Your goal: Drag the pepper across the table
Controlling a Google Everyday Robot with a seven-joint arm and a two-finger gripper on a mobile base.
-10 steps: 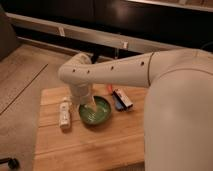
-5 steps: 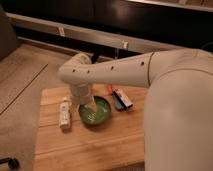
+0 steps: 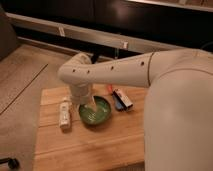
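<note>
A white bottle (image 3: 65,113) lies near the desk's (image 3: 75,146) left edge. Just right of it sits a green bowl (image 3: 101,116), and the gripper (image 3: 92,106) hangs above it, part open. The slender orange-red pepper (image 3: 109,88) lies against a blue-and-white packet (image 3: 123,99) toward the far edge. Bare planks run along the near edge.

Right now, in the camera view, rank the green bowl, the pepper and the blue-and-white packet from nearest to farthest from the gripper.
1. The green bowl, directly under the gripper.
2. The pepper, right of the bowl.
3. The packet, just beyond the pepper.
</note>
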